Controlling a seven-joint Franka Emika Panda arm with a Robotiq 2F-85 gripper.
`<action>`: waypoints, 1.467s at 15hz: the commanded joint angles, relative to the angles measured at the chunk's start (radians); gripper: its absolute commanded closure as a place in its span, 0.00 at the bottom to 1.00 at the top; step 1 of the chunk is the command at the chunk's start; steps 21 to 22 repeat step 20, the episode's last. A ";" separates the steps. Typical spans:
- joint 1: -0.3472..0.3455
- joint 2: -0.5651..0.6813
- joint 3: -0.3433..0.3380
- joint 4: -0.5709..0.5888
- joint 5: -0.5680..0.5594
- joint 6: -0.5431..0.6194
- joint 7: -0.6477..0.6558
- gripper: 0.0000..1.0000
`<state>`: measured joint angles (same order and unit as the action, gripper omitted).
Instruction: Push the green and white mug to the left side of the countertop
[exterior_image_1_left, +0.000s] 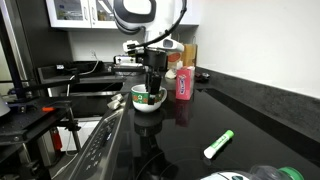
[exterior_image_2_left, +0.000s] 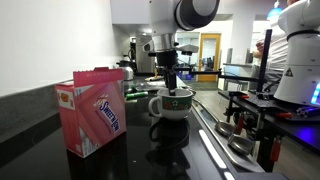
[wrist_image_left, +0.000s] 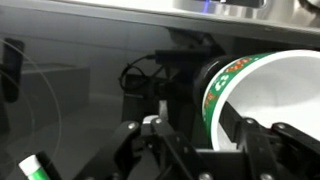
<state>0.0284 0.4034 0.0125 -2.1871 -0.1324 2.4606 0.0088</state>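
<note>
One wide green and white mug (exterior_image_1_left: 147, 99) sits on the black countertop (exterior_image_1_left: 250, 115), pincer (exterior_image_2_left: 172, 88) parted astride its white rim.

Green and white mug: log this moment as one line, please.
end effector: open, at rim of green and white mug | mug: upright on countertop | nearby: pink box, green marker

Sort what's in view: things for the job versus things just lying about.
For the job: green and white mug, countertop, tool at the mug's rim.
Lying about: green marker, pink package, metal stove top.
</note>
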 joint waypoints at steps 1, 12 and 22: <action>-0.032 -0.083 0.019 -0.056 0.014 0.037 -0.132 0.09; -0.060 -0.372 -0.021 -0.144 -0.042 -0.097 -0.272 0.00; -0.055 -0.496 -0.031 -0.209 -0.060 -0.134 -0.287 0.00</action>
